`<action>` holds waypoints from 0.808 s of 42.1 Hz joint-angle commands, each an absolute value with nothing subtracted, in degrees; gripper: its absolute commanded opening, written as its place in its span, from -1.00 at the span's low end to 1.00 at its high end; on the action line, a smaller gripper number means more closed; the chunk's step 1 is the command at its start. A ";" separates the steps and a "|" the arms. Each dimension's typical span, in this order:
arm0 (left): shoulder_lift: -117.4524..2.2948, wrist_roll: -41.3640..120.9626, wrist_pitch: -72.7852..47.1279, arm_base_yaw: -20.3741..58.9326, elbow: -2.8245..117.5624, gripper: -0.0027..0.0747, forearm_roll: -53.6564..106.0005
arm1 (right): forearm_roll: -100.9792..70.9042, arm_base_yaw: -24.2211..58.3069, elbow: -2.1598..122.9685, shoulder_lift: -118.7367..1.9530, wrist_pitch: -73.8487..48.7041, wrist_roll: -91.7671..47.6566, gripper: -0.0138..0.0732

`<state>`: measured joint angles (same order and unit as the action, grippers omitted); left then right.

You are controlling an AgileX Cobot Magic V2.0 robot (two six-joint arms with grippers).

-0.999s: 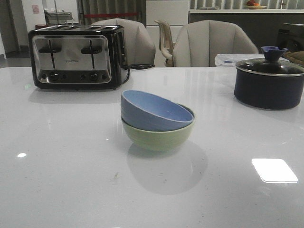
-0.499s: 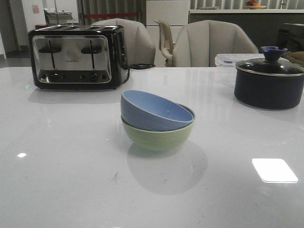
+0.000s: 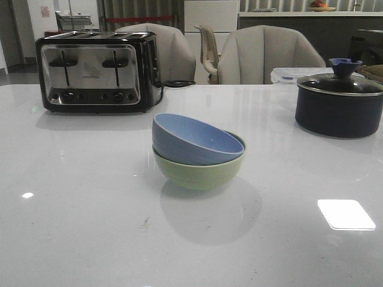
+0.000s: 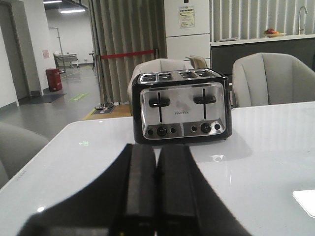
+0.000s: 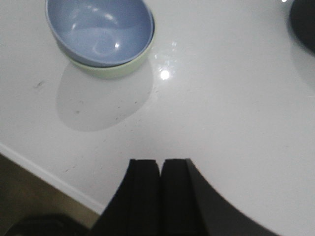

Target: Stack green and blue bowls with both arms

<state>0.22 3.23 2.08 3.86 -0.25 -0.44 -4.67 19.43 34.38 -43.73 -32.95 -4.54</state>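
The grey-blue bowl (image 3: 194,140) sits tilted inside the pale green bowl (image 3: 200,172) at the middle of the white table. The stack also shows in the right wrist view, blue bowl (image 5: 101,29) inside green bowl (image 5: 110,71). Neither arm shows in the front view. My left gripper (image 4: 156,147) is shut and empty, held over the table and facing the toaster, away from the bowls. My right gripper (image 5: 160,162) is shut and empty, held above the table's near edge, apart from the stack.
A chrome and black toaster (image 3: 96,72) stands at the back left, also in the left wrist view (image 4: 181,105). A dark navy pot with a steel-rimmed lid (image 3: 338,104) stands at the back right. Chairs stand behind the table. The table's front edge (image 5: 49,179) lies near my right gripper.
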 commanded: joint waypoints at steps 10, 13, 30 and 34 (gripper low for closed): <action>1.41 3.05 7.05 3.75 -1.41 -0.67 0.00 | -3.07 5.60 16.71 -15.57 -8.59 -5.08 -0.60; 1.41 3.05 7.05 3.75 -1.41 -0.67 0.00 | -3.07 3.43 12.42 -9.71 -5.37 -5.08 -0.60; 1.41 3.05 7.05 3.75 -1.41 -0.67 0.00 | -3.07 1.41 -0.17 1.72 -1.78 -5.08 -0.60; 1.41 3.05 7.05 3.75 -1.41 -0.67 0.00 | -3.07 1.41 -1.52 1.77 -2.68 -5.08 -0.60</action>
